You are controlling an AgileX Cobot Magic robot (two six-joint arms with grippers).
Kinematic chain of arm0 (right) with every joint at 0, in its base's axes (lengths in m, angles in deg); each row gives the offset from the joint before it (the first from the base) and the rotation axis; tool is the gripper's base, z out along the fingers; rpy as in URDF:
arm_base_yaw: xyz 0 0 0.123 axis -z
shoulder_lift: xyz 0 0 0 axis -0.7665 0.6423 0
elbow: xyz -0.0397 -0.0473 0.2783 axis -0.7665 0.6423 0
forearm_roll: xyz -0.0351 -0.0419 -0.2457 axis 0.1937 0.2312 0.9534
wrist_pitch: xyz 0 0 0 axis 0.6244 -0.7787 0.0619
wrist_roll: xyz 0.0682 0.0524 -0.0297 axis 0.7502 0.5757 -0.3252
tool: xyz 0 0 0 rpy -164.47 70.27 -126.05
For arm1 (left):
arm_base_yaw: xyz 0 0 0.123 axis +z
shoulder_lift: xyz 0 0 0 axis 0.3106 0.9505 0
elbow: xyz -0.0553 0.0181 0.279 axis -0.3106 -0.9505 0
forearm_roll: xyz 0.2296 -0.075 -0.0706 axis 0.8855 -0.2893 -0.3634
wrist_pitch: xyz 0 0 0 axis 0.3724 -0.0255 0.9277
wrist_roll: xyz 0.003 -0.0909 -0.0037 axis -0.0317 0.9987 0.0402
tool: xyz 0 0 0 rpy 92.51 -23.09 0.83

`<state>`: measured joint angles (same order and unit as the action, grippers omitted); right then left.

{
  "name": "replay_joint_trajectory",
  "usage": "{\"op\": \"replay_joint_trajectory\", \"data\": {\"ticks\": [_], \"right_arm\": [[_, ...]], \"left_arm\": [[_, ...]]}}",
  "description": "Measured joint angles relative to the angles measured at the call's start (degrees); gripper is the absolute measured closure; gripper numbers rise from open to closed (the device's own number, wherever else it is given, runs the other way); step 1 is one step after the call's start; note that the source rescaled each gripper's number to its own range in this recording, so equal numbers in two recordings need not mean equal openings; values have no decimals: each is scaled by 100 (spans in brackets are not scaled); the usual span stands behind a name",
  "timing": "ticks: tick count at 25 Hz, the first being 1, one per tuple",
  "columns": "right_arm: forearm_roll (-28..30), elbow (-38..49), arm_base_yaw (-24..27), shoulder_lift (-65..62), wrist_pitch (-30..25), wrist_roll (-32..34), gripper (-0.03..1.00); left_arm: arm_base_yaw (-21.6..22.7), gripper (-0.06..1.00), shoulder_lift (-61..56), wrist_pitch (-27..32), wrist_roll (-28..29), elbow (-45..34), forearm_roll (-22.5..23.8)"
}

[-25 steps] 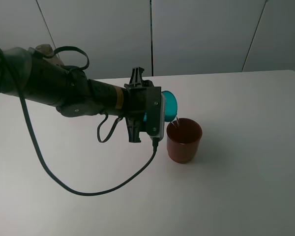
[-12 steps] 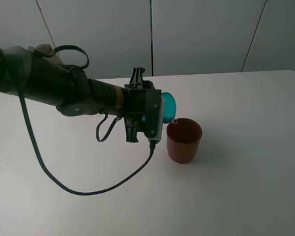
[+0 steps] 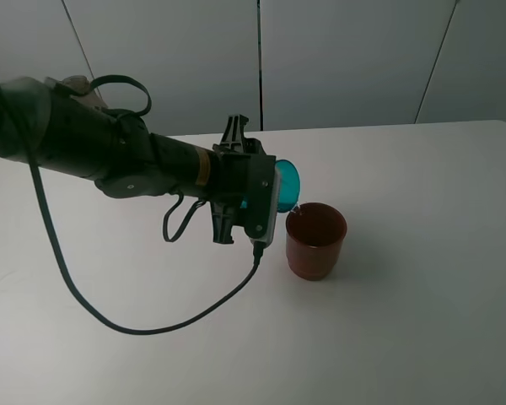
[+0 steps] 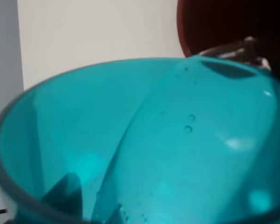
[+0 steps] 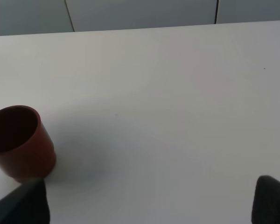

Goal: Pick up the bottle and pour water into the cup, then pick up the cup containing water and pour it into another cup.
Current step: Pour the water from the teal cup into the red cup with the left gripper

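The left gripper is clenched around the teal cup, which it holds tipped almost on its side, with the mouth turned to the right and the lower lip just above the far-left rim of the red cup. The red cup stands upright on the white table, near the middle. A thin thread of water seems to fall from the lip into it.

To do this pour well, I think the arm should keep the lip over the inside of the red rim and tilt slowly, so that the last water runs in and not down the outside. The red cup is light and free, so the teal cup should not push against it.

The left wrist view shows the inside of the teal cup: water lies along its lower wall and runs toward the dark red mouth. The high view cannot show this. The right wrist view shows the red cup from the other side, and much bare table. Whether the right gripper is released or clenched, I cannot tell. The bottle is partly visible behind the left arm in the high view.
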<state>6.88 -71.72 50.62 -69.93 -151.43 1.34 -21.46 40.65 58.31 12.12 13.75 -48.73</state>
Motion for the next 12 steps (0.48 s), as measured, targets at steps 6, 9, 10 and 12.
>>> {"op": "replay_joint_trajectory", "data": {"ticks": [6, 9, 10, 12], "right_arm": [[0, 0, 0, 0, 0, 0, 76], [0, 0, 0, 0, 0, 39, 76], [0, 0, 0, 0, 0, 39, 76], [0, 0, 0, 0, 0, 39, 76]], "left_arm": [[0, 88, -150, 99, -143, 0, 12], [0, 88, -174, 121, -178, 0, 12], [0, 88, -174, 132, -185, 0, 12], [0, 88, -174, 132, -254, 0, 24]]}}
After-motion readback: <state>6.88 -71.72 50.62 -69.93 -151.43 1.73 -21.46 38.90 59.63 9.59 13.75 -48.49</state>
